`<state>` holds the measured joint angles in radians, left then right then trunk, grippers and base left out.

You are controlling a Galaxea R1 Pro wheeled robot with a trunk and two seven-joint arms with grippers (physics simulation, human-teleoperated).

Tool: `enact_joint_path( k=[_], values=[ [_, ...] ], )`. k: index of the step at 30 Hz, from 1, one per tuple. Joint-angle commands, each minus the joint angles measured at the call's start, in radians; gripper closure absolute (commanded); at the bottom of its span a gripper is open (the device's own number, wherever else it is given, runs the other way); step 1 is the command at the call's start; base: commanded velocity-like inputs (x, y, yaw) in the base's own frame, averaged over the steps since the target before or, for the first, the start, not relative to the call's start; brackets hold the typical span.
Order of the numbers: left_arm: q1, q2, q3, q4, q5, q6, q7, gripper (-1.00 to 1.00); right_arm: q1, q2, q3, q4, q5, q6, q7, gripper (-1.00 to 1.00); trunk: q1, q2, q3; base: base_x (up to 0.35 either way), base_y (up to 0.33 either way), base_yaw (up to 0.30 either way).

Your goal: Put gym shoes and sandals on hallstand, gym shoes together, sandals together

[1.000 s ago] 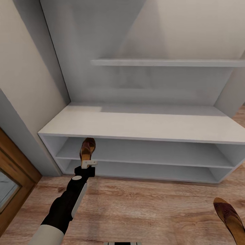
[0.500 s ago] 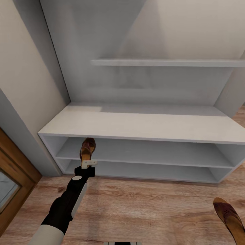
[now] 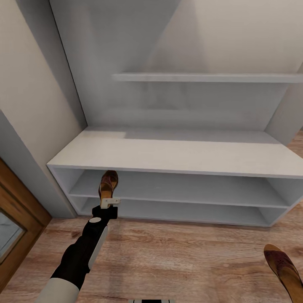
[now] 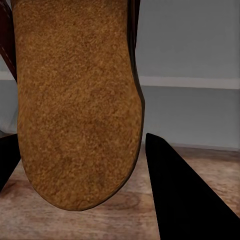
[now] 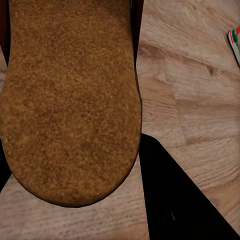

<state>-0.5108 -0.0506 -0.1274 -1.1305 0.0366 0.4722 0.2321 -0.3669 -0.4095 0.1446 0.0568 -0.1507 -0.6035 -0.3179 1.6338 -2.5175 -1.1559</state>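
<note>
**Nothing moved: sandal waits at the rack**

The hallstand (image 3: 168, 153) is before me, its top bare. Since a second ago nothing has changed, so placing is not done. My left gripper (image 3: 110, 202) is closed on one sandal (image 3: 108, 184) at the upper tier. My right gripper (image 5: 75, 200) grips the other sandal (image 5: 70, 100) above the floor (image 3: 181, 256).
</note>
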Motion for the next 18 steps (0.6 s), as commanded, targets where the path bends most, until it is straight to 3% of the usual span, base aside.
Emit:
enact_joint_path(
  k=[1,18],
  values=[
    [0.0,0.0,0.0,0.0,-0.001,0.0,-0.002,1.0,0.0,0.0,0.0,0.0,-0.003,-0.001,0.0,1.0,0.0,0.0,0.0,0.0,0.0,0.0],
    [0.0,0.0,0.0,0.0,-0.001,0.0,-0.002,1.0,0.0,0.001,0.0,0.0,-0.003,-0.001,0.0,1.0,0.0,0.0,0.0,0.063,0.0,0.0]
  ],
)
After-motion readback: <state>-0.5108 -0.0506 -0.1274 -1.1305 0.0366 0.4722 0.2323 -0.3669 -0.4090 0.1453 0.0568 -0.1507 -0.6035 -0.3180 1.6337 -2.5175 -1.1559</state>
